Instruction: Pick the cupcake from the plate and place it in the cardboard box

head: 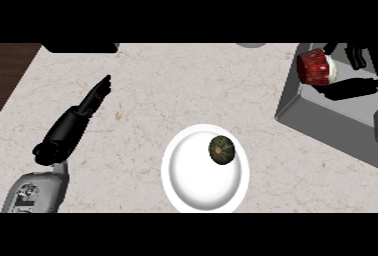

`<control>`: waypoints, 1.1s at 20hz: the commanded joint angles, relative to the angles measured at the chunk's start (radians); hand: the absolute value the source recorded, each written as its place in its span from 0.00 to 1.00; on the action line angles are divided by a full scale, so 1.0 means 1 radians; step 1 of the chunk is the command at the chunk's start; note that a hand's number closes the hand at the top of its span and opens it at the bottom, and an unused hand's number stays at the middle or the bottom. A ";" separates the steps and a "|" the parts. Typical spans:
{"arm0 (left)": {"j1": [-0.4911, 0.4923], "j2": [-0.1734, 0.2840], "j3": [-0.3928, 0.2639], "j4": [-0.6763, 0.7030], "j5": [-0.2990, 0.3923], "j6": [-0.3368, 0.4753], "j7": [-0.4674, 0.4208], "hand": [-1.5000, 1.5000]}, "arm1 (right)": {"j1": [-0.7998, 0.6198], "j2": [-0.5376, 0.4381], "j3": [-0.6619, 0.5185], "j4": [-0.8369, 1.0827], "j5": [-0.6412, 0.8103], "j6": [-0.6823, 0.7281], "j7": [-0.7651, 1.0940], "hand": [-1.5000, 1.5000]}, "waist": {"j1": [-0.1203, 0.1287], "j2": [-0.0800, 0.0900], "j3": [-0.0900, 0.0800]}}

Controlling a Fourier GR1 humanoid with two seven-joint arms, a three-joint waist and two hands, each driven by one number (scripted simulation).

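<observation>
One cupcake (318, 66): red ribbed wrapper, white top, lying tilted on its side at the upper right, over the near-left corner of the box, pinched between the dark fingers of the right hand (353, 75). Well apart from the plate.

One box (325, 117): grey walls, open top, set at an angle at the right edge, partly cut off by the frame.

One plate (205, 172): white, round, on the counter (184, 85) at lower centre. Carries one dark green, round, ribbed item (221, 149) near its upper right rim; cannot tell what kind of food.

Two hands. Right hand: black, at the upper right above the box, fingers and thumb curled against the cupcake's top; only partly in view. Left hand (94, 97): black, on a grey forearm entering from the lower left, fingers straight and pressed together, pointing up and to the right over bare counter, holding nothing, touching none of the listed items.

One counter: pale beige, marbled, with a dark wood strip at the far left edge.

One dark object (80, 47) at the upper left edge and one grey object (251, 45) at the top edge, both mostly cropped; cannot tell what.
</observation>
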 commanded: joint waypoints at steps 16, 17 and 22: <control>-0.057 0.019 0.013 0.021 0.014 -0.041 -0.007 0.50 | -0.273 -0.343 0.070 0.921 0.238 0.046 -0.325 1.00 | 0.053 0.024 0.003; -0.051 0.001 0.003 0.017 0.001 -0.022 -0.011 0.50 | -0.263 -0.363 0.087 0.935 0.254 0.061 -0.359 1.00 | 0.036 0.016 0.002; -0.057 -0.001 0.002 -0.002 0.008 -0.028 0.006 0.50 | -0.322 -0.410 0.131 1.072 0.303 0.151 -0.452 0.00 | 0.053 0.021 0.003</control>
